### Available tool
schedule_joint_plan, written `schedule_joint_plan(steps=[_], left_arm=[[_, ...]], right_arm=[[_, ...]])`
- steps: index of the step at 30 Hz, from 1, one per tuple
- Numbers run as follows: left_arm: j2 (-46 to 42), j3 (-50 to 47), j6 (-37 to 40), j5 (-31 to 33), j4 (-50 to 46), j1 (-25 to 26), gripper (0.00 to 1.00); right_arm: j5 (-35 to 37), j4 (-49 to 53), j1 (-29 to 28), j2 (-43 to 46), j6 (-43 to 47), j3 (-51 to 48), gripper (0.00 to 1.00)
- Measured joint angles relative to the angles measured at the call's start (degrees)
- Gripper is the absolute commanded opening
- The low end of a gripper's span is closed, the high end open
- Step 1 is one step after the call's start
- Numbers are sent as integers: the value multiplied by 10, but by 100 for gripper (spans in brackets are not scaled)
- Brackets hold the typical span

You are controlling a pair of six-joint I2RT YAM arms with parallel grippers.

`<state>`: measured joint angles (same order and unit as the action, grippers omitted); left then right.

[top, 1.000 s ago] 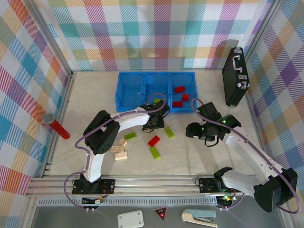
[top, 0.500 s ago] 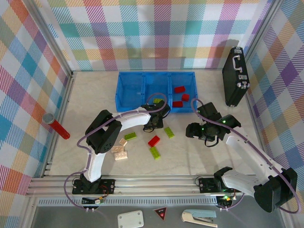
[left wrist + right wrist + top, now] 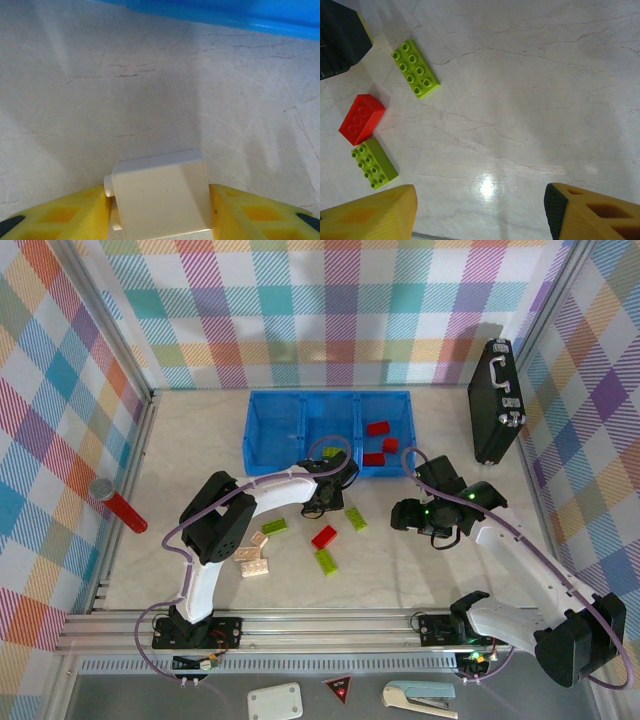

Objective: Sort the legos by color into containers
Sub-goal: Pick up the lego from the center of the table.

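The left jaws clamp a cream brick (image 3: 161, 189) just short of the blue tray (image 3: 240, 10), whose wall lies straight ahead; the right jaws stand open, empty.

Left arm (image 3: 268, 491) and right arm (image 3: 522, 548): white link shells, black joint housings, a lilac cable (image 3: 166, 538) looped along each, black bases bolted on the aluminium rail (image 3: 330, 624). Fingers (image 3: 372, 216): yellow blocks with recessed pockets.

Top view high behind the arms (image 3: 270, 488); wrist views close over the table (image 3: 400, 570), loose legos (image 3: 415, 68) shared with the right.
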<state>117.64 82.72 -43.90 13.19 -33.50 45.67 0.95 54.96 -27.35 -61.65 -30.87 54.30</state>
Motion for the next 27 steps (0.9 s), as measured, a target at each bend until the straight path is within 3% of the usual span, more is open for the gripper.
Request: schedule_joint_plan(steps=[11,27], left_arm=[[-9,-9,5,-1,7,0,50],[-98,-59,66,0,22,-6,49]], right_arm=[[0,0,0,1,0,0,69],[-5,-1,0,-4,0,0,68]])
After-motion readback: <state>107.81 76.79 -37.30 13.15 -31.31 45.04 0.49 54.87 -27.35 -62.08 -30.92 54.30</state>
